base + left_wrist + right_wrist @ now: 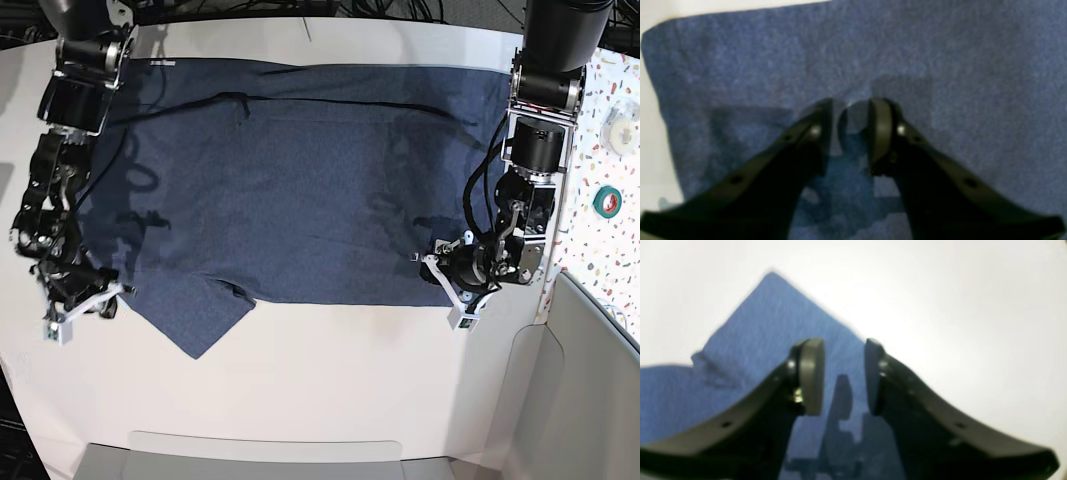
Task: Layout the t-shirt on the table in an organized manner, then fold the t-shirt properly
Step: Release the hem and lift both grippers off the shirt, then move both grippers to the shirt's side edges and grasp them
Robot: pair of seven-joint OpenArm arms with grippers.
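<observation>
Shirt: spread flat on table, sleeve at 7 o'clock.
Left gripper: my jaws parted over cloth, nothing pinched.
Right gripper: my jaws parted, empty.

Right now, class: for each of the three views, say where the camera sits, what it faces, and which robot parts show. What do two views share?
Left wrist: on the left arm, looking down past the left gripper, its jaws parted, onto the t-shirt.
Right wrist: on the right arm, facing the right gripper, jaws parted, over a sleeve and the table.
Base: overhead, looking down on the spread shirt, with both arms showing.
Shared: base and right wrist both show that sleeve.
</observation>
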